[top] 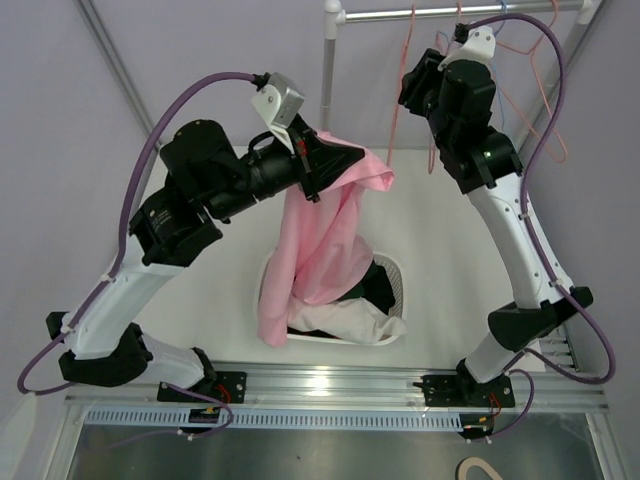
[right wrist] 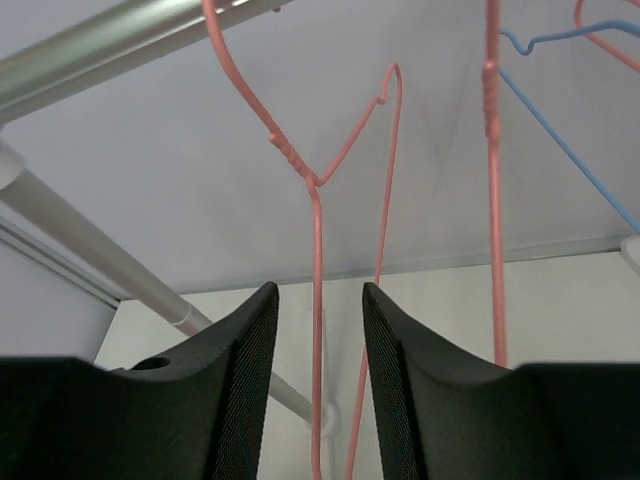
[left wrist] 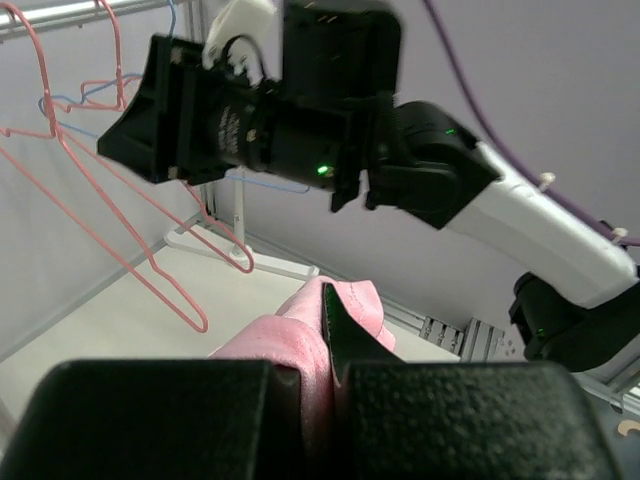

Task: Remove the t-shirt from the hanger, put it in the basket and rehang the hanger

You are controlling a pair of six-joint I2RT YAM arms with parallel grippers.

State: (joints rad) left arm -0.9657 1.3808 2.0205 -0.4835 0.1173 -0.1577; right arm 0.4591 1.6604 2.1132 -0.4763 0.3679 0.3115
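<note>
Pinching the t-shirt [top: 320, 240], left tool [top: 345, 158] holds it aloft; right tool [right wrist: 315, 340] gapes at the hanger [right wrist: 316, 250].

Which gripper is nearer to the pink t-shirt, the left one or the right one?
Left. The left gripper is shut on the pink t-shirt; the right gripper is apart from it, open near a pink hanger.

Bright even light, soft shadows, sharp
</note>
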